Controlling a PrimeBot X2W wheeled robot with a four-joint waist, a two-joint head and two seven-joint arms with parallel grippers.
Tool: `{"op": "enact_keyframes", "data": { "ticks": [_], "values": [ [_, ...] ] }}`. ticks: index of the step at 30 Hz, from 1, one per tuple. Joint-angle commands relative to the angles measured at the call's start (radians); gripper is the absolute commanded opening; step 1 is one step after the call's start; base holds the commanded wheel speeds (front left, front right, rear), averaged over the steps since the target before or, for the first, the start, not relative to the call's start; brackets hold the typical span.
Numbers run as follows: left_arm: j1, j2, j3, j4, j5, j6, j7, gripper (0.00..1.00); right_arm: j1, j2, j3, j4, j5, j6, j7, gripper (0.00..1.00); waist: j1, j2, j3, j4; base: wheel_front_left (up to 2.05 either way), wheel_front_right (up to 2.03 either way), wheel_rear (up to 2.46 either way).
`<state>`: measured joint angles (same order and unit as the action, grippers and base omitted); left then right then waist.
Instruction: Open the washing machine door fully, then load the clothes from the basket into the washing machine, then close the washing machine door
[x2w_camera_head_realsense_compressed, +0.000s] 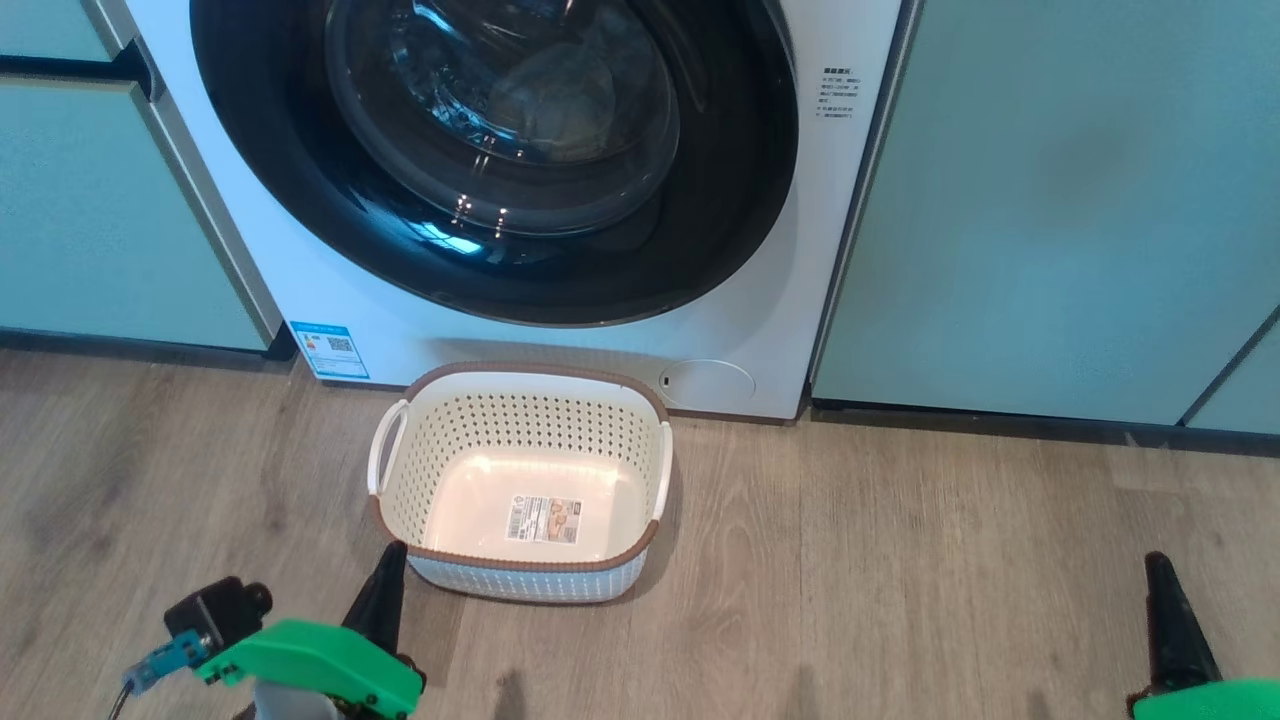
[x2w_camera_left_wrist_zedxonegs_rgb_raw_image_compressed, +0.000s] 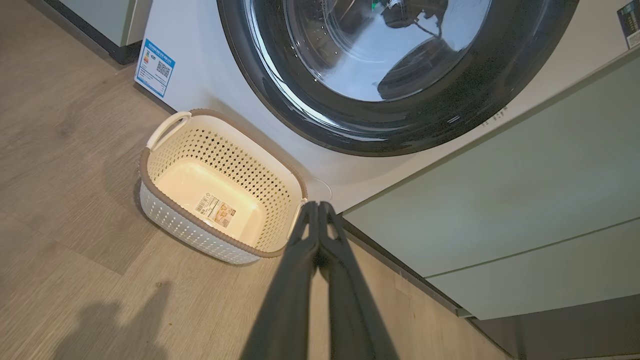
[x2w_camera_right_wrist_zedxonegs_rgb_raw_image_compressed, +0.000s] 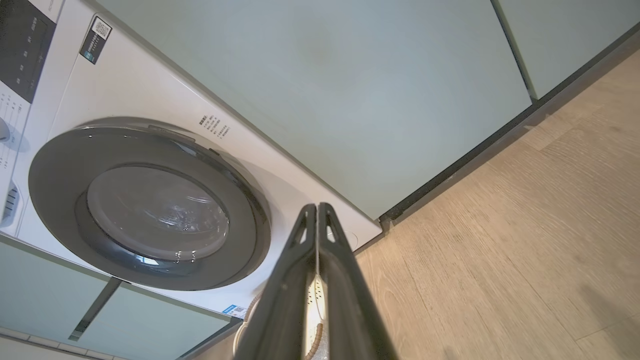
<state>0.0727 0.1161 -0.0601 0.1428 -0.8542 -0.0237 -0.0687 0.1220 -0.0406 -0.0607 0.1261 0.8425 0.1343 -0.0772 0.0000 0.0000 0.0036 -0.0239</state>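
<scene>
Left gripper (x2w_camera_head_realsense_compressed: 390, 556), clenched on nothing, hangs just beside the basket's (x2w_camera_head_realsense_compressed: 520, 420) near corner. Beyond the basket, the door (x2w_camera_head_realsense_compressed: 500, 270) sits closed on the washer (x2w_camera_head_realsense_compressed: 770, 330). Right gripper (x2w_camera_head_realsense_compressed: 1158, 565), also clenched, hangs well off to the right, above the floor (x2w_camera_head_realsense_compressed: 900, 560).

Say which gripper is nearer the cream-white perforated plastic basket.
Left. The left gripper is beside the near left corner of the cream-white perforated plastic basket; the right gripper is far to its right.

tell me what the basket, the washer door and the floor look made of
The basket: moulded plastic, matte cream, with perforated walls. The washing machine door: glossy black rim, probably plastic, mirror-like reflections; clear bulging centre, likely glass. The floor: matte wood-grain planks, wood or laminate unclear.
</scene>
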Motion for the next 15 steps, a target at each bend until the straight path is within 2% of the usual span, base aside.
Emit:
{"op": "enact_keyframes", "data": {
  "ticks": [1,15],
  "values": [
    [-0.053,0.006,0.033,-0.025,-0.028,-0.007,0.008,0.00,-0.061,-0.028,0.005,-0.024,0.031,-0.002,0.006,0.00,0.0000,0.0000,0.000,0.000,0.00,0.00,0.00],
    [-0.081,-0.005,0.057,0.003,-0.196,-0.029,0.041,0.00,-0.098,-0.031,0.003,0.007,0.204,-0.002,0.038,0.00,0.0000,0.0000,0.000,0.006,0.00,0.00,0.00]
  ]
}}
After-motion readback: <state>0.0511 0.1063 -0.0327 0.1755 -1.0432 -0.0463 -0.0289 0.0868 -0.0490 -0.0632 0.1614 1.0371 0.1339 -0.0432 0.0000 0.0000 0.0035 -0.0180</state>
